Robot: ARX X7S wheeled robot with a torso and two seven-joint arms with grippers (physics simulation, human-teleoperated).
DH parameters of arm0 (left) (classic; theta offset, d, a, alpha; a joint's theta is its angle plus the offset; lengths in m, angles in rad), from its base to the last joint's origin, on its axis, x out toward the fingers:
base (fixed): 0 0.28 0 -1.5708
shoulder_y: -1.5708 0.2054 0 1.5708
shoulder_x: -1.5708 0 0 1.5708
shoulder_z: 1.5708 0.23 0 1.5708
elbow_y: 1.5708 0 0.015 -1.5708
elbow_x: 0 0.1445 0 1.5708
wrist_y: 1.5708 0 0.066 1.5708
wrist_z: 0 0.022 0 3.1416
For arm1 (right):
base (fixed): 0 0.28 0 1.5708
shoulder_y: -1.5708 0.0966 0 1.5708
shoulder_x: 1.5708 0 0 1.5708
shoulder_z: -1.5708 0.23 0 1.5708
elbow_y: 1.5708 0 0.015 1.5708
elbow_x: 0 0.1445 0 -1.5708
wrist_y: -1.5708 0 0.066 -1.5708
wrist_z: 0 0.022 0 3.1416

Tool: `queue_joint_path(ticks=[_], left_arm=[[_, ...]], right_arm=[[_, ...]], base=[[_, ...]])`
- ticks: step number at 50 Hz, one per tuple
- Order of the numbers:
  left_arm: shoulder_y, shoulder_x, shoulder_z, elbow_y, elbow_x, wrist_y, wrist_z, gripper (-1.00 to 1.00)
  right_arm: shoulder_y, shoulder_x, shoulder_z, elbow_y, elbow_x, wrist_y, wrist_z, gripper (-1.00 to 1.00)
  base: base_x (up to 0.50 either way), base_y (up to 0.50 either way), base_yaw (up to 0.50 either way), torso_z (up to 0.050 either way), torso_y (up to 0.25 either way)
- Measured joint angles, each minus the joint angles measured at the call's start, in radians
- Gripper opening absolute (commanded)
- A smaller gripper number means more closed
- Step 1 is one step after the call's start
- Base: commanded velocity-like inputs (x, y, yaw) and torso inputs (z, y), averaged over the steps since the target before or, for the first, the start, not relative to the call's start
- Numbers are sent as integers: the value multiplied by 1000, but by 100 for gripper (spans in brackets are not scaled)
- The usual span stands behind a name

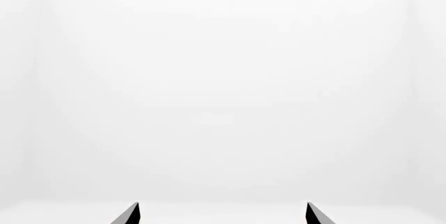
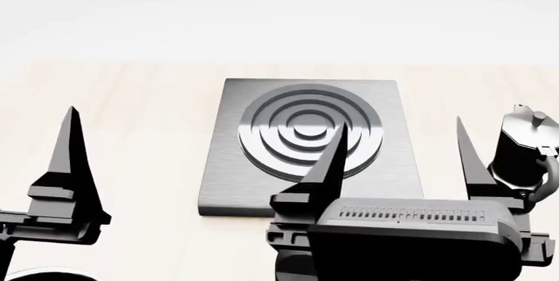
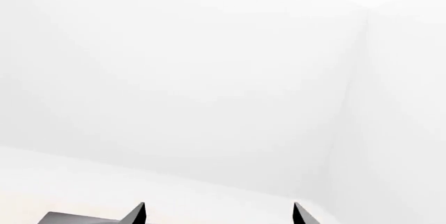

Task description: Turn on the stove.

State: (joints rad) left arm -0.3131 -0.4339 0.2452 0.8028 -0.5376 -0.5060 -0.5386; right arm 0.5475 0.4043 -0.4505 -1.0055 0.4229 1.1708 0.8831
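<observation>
The stove (image 2: 310,143) is a flat square dark-grey plate with raised concentric burner rings, lying on the pale wooden table in the middle of the head view. Its knob does not show; my right gripper's body covers the plate's near edge. My right gripper (image 2: 399,127) is open and empty, raised in front of the stove's right half, fingers pointing away from me. A corner of the stove (image 3: 70,217) shows in the right wrist view beside that gripper (image 3: 219,205). My left gripper (image 1: 221,211) is open and empty; one of its fingers (image 2: 68,156) shows left of the stove.
A black moka pot (image 2: 524,150) stands on the table right of the stove, just beyond my right gripper's outer finger. The wooden table (image 2: 148,117) ends at a white wall behind. Both wrist views face mostly blank white wall.
</observation>
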Motion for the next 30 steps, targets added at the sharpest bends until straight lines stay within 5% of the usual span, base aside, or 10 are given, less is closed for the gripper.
queue_joint_path(ticks=[30], left_arm=[[25, -12, 8, 41, 12, 28, -13, 100]], right_arm=[[11, 26, -12, 14, 37, -24, 32, 100]], base=[[0, 0, 0, 0, 0]])
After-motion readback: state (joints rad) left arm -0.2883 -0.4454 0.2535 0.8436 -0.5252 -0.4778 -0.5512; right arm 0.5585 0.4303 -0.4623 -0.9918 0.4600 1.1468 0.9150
